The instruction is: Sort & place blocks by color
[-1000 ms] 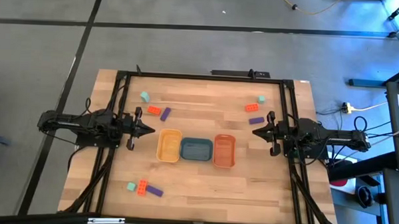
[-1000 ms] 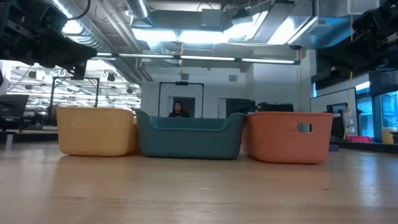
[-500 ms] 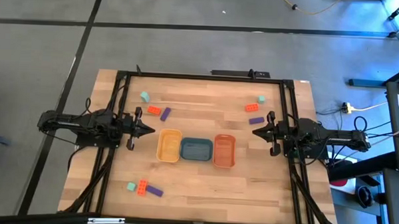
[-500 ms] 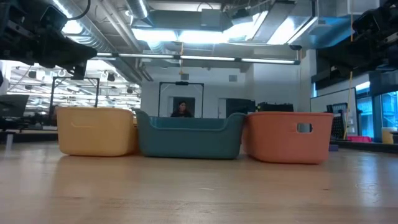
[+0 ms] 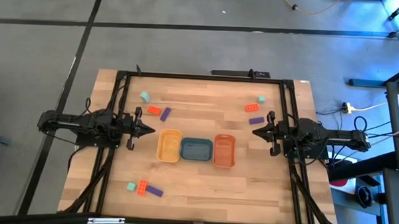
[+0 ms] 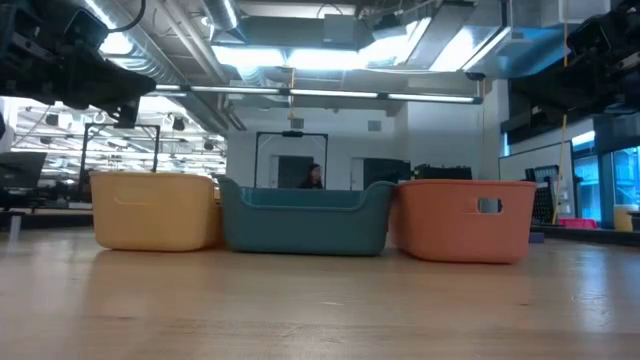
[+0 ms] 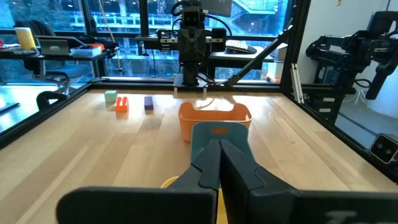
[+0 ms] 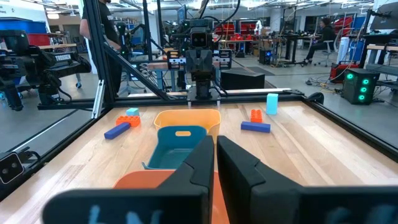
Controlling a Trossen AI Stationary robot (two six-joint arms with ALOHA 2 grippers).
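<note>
Bright overhead ceiling lights [image 6: 300, 55] glare in low view, soft shadows on table [image 5: 204, 175], blue cast far right, sharp.

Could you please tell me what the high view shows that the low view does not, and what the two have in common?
Only the high view shows the small toy blocks: a mint, orange-red and purple group at the far left, one at the far right and one at the near left of the wooden table, plus both dark arms, each hand shut and pointing inward, left hand, right hand. Only the low view shows the room behind, with a person in the distance. Both show the yellow plastic tray, blue plastic tray and orange plastic tray in a row.
</note>
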